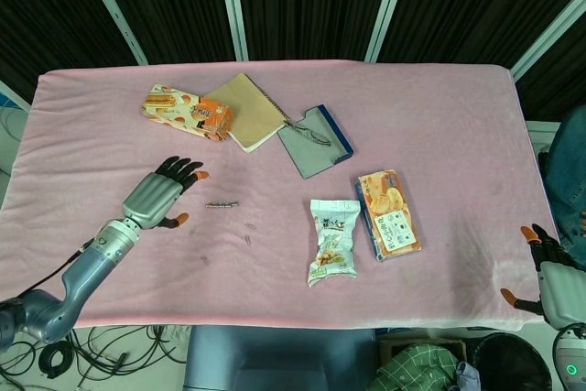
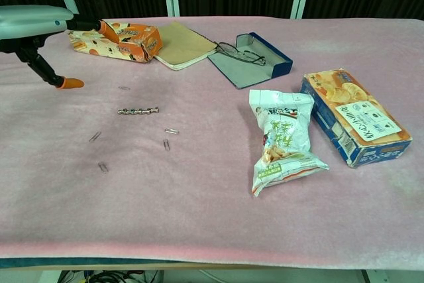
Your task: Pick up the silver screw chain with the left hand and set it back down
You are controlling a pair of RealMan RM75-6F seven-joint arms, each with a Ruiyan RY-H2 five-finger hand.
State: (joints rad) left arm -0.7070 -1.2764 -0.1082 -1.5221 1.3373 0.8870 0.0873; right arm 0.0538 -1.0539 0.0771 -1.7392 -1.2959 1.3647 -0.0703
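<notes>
Left hand (image 1: 157,197): it hovers over the pink cloth (image 1: 439,116) with the fingers spread wide, holding nothing. In the chest view only its silver back and 2 orange-tipped digits, a finger and the thumb (image 2: 68,83), show, at the left edge.
Silver screw chain (image 1: 222,204): it lies flat on the cloth, at about 3 o'clock from the left hand, near it but apart. In the chest view the chain (image 2: 138,110) is a short straight line of links.
Right hand (image 1: 552,274): it is at the lower right corner, just beyond the table edge, fingers apart and holding nothing.
Paper clips (image 2: 166,144): some small ones lie at 5 to 7 o'clock from the chain.
Orange snack box (image 1: 187,113): at 12 o'clock from the left hand, touching the brown notebook (image 1: 247,109).
Glasses case (image 1: 315,141): open, with glasses (image 2: 233,49) resting on it, at 1 o'clock from the chain.
Snack bag (image 1: 333,241): just beside the chips box (image 1: 388,213), which is at its 2 o'clock.
</notes>
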